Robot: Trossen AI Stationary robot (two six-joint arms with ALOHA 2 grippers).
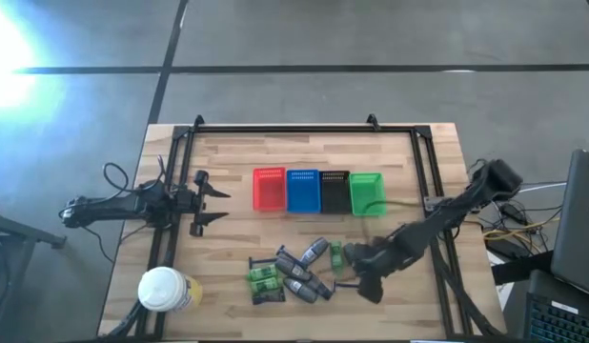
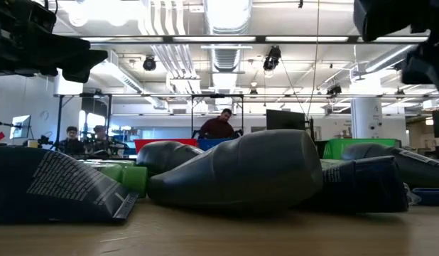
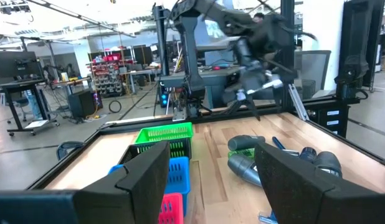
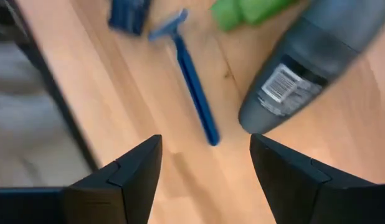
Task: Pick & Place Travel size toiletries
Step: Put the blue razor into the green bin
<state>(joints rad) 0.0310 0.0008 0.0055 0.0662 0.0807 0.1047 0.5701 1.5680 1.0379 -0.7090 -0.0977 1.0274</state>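
— Toiletries: where are they lying?
— Clustered on the wooden surface (image 1: 228,191), in front of the row of red (image 1: 268,190), blue (image 1: 302,191), black (image 1: 334,191) and green (image 1: 367,193) baskets. Grey mini bottles (image 1: 309,253) sit in the middle, green packets (image 1: 264,280) at the cluster's left end.
— And the right gripper (image 4: 205,155)?
— Low over the cluster's right end, jaws spread and holding nothing, with a blue razor (image 4: 192,81) and a grey bottle (image 4: 304,68) just beyond its fingers.
— The left gripper (image 1: 218,198)?
— Well apart, left of the red basket, jaws spread too. A white-lidded container (image 1: 166,289) stands near the surface's front left corner.
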